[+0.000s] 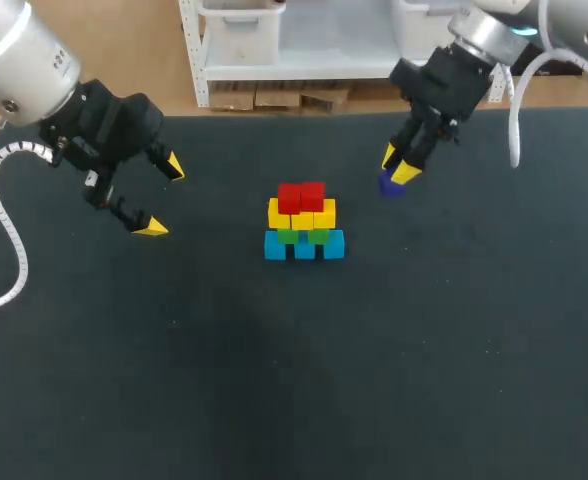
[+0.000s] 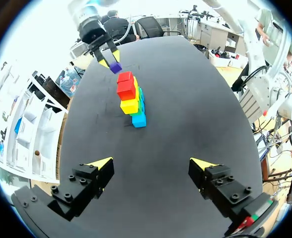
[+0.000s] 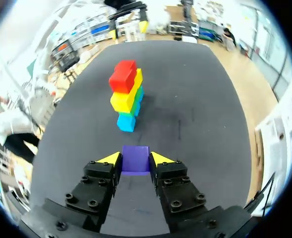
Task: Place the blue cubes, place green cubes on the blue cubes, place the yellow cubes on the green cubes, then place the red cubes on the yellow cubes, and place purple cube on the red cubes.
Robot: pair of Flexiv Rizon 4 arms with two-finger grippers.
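Note:
A stack of cubes stands mid-table: blue cubes (image 1: 304,245) at the base, green cubes (image 1: 302,235) on them, yellow cubes (image 1: 301,214) above, red cubes (image 1: 301,196) on top. The same stack shows ahead of both grippers, red cubes (image 2: 126,85) (image 3: 123,76) uppermost. My right gripper (image 1: 399,165) is to the right of the stack, shut on the purple cube (image 3: 135,158), which sits squarely between its yellow tips; the purple cube (image 1: 390,184) (image 2: 115,67) is held well above the table. My left gripper (image 1: 163,196) (image 2: 151,163) hangs open and empty, left of the stack.
The black table (image 1: 294,380) spreads wide around the stack, with bare surface in front and on both sides. A white cable (image 1: 4,230) trails from my left arm along the table's left edge.

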